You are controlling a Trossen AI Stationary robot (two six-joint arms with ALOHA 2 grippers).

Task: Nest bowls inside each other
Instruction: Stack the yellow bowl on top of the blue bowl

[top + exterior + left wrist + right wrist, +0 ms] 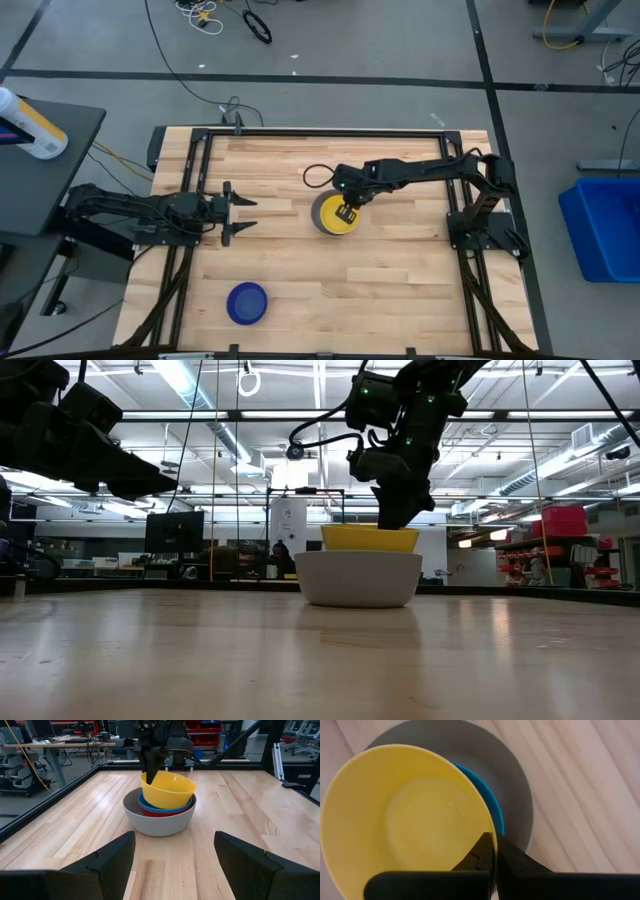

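On the table's middle stands a stack of bowls: the grey bowl (159, 820) holds the red bowl (162, 813), the light blue bowl (150, 805) and, on top, the tilted yellow bowl (169, 790). My right gripper (494, 845) comes down from above onto the yellow bowl (340, 220) and is shut on its rim. The dark blue bowl (247, 303) stands alone near the front left, on its base. My left gripper (240, 212) waits open to the left of the stack, level, with nothing between its fingers. My right gripper pinches the yellow bowl's rim (490, 827) on its far side, one finger inside the bowl and one outside. The fingers (151, 770) point steeply down from above. The bowl sits tilted, its lower part down inside the light blue bowl.
The table's black frame rail (330, 132) runs along its far edge and sides. A cable loop (317, 176) sticks out in the air from my right gripper's wrist. Bare wood (400, 290) stretches across the front right.
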